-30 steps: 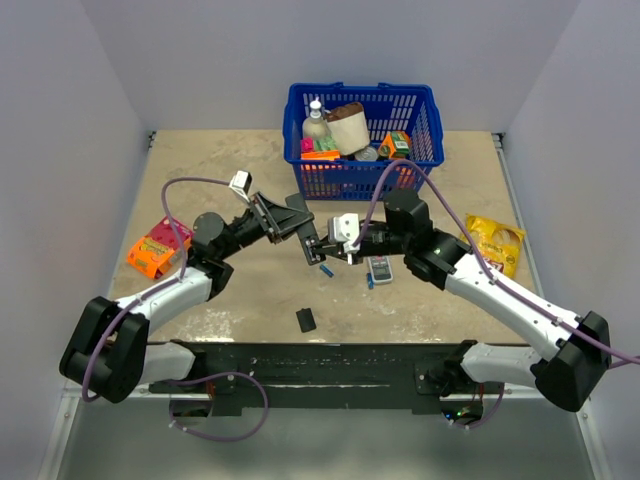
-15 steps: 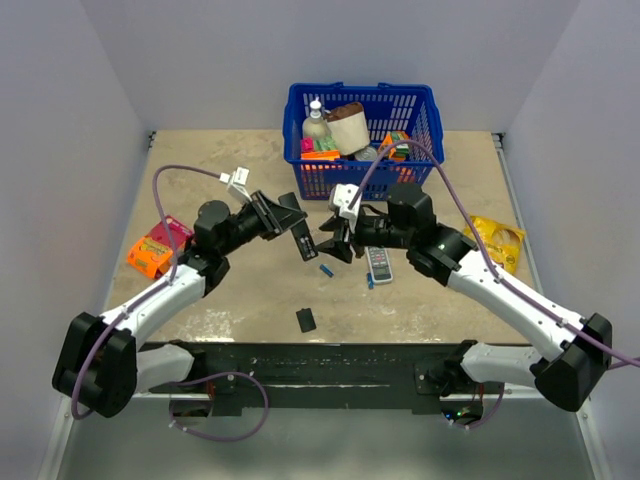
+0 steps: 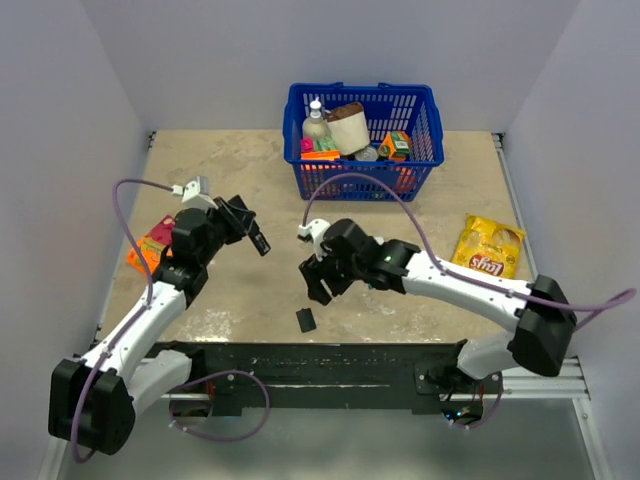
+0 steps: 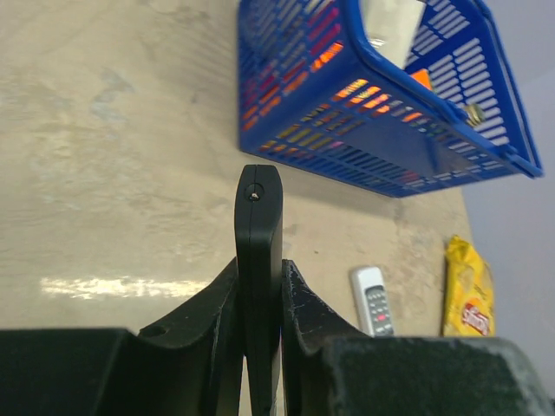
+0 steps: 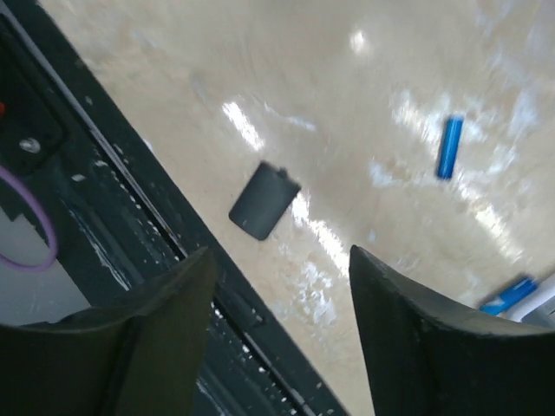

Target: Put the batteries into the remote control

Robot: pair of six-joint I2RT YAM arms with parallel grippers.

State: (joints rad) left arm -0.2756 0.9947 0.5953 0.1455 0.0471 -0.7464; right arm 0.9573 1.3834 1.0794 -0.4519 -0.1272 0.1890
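Orange snack pack [image 3: 150, 250] is seen at the far left of the tabletop [image 3: 220, 170]. Left hand [image 4: 260, 276] is clamped on the black remote control [image 4: 258, 217], which is held edge-up above the tabletop, nose toward the blue basket [image 4: 373, 113]. Back cover [image 5: 264, 201] is laid flat near the front edge, apart from the remote control. Right hand [image 5: 279, 256] is spread wide above the back cover, nothing gripped. One battery [image 5: 449, 147] is seen loose on the tabletop past the cover. A second blue piece [image 5: 510, 293] at the frame edge is blurred, probably another battery. White-grey remote [image 4: 373, 299] is lying flat further right, with the yellow chip bag [image 4: 468, 290] beyond it.
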